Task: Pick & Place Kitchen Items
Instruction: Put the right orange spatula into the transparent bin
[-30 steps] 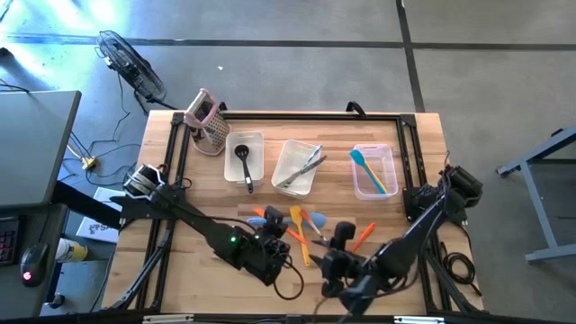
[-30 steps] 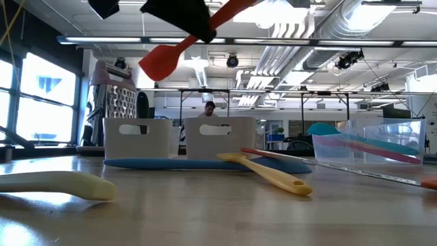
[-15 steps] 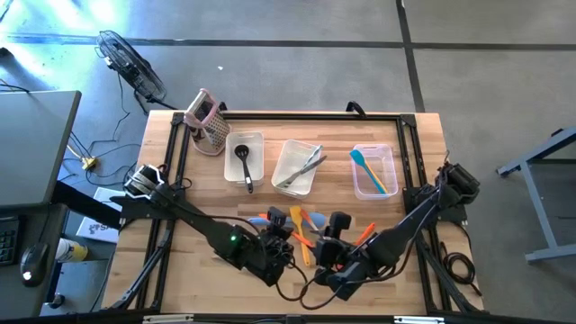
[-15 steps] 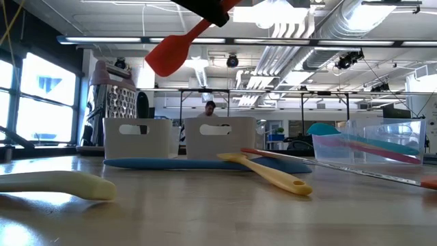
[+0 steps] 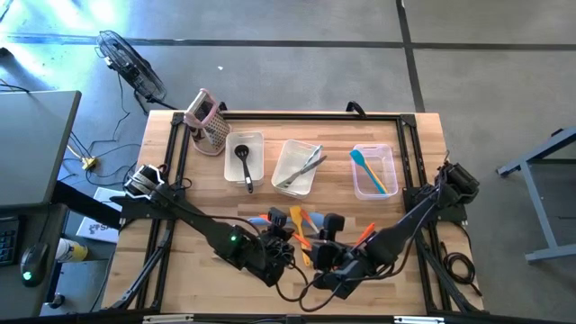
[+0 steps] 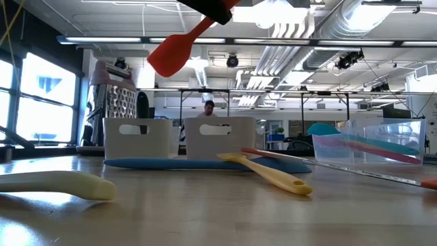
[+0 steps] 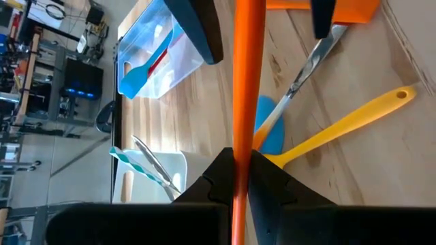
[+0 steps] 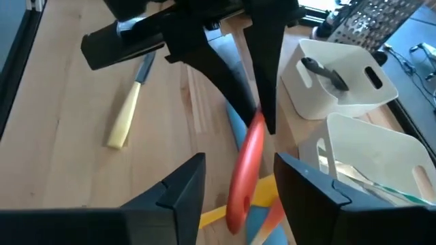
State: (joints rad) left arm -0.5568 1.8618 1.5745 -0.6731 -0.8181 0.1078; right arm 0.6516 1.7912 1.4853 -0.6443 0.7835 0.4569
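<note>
My left gripper [image 5: 286, 238] is shut on an orange-red spatula [image 6: 179, 46], held in the air over the table's near middle. The spatula's handle end points toward my right gripper [image 8: 238, 197]. That gripper [image 5: 324, 241] is open, its fingers either side of the handle end with a gap showing. More kitchen items lie flat on the wood below: a yellow spatula [image 7: 340, 126], a blue one [image 6: 171, 164], an orange one [image 5: 277, 216] and a cream-handled knife [image 8: 126, 116]. My left gripper pinches the spatula's orange handle [image 7: 240, 160] between its two fingers. The spatula runs on past the fingertips, roughly along them, slanting down. It is lifted clear of the table, blade end lowest.
Along the far side stand a white bin with a black ladle [image 5: 245, 157], a white bin with metal tongs [image 5: 297, 166] and a clear bin with a blue spatula [image 5: 373, 169]. A box grater [image 5: 209, 121] stands at the far left corner.
My right gripper has moved toward the table's left and far side, closing in on the left gripper and the spatula's handle end. The held spatula has risen a little and turned slightly in the low view.
</note>
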